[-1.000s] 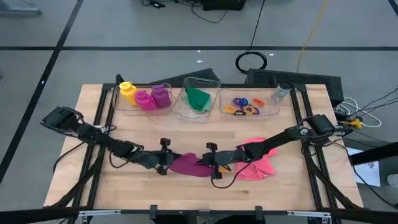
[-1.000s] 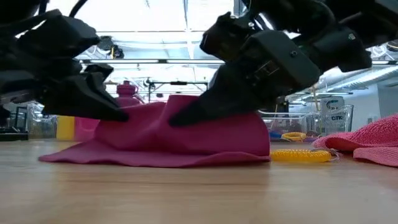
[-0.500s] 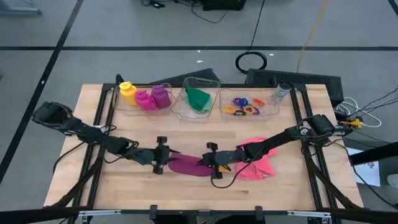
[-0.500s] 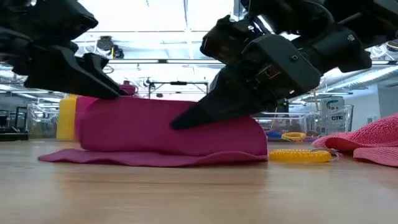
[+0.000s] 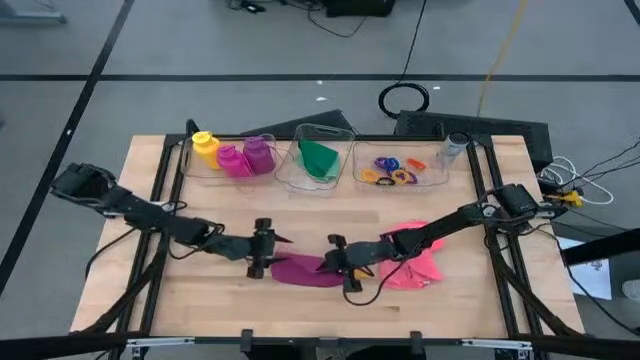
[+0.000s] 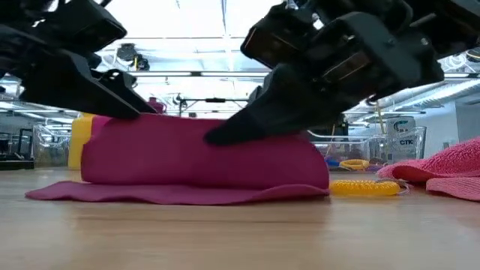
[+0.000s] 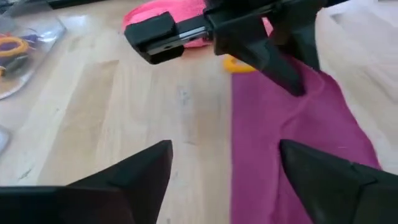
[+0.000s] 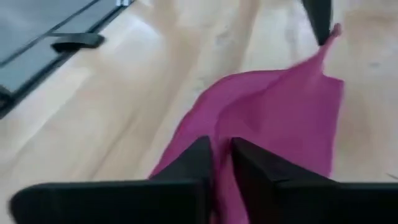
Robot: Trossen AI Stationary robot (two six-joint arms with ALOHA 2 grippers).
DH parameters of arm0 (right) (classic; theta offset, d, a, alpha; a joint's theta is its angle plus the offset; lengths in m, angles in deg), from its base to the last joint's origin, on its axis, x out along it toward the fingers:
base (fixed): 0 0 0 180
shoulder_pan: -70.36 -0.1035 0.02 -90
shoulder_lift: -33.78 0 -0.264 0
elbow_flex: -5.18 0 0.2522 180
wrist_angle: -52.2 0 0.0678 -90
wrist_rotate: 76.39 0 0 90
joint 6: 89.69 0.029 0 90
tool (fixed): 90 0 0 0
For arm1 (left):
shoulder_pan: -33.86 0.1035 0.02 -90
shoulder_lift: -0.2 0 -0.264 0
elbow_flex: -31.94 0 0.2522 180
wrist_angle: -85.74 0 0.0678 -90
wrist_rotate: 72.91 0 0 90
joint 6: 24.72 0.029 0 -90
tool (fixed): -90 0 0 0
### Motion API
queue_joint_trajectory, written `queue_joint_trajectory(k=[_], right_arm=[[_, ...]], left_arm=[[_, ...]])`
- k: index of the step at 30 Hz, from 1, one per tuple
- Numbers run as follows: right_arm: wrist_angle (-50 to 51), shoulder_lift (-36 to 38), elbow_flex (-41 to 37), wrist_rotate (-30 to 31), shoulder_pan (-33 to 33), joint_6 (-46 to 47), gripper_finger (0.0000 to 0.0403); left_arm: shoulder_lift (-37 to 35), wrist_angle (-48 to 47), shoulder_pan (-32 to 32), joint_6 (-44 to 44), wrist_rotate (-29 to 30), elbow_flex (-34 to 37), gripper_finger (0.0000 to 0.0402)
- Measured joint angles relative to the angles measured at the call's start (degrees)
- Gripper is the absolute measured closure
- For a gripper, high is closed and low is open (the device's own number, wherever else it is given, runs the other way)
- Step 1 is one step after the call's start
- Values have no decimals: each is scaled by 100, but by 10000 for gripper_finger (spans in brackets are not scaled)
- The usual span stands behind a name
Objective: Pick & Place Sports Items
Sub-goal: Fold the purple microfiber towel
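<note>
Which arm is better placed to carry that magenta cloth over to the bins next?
The right arm, most likely. The right gripper is pinching a fold of the magenta cloth, its jaws nearly closed on it, while the left gripper has its jaws spread wide with nothing held, off the cloth's other edge.

Small plastic bottles: three; one yellow (image 5: 204, 146), one magenta (image 5: 230, 159), one purple (image 5: 259, 153)
Soft cloths: three; one green (image 5: 320, 158), one magenta (image 5: 295, 270), one pink (image 5: 418, 257)
Clear plastic bins: three (image 5: 322, 131)
Tiny coloured rings: number indistinct (image 5: 395, 170)
Dark robot arms: two
</note>
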Motion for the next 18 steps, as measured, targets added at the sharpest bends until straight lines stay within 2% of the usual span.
queue_joint_trajectory(k=[9, 13, 18], right_arm=[[-4, 0, 0, -14, 6, 1, 260], [-51, 0, -2, -29, 6, 113, 220], [-464, 0, -2, -600, 8, 152, 186]], left_arm=[[0, 466, 223, 19, -1052, -2, 144], [0, 610, 244, 22, -1323, -2, 144], [0, 696, 244, -55, -1426, -4, 144]])
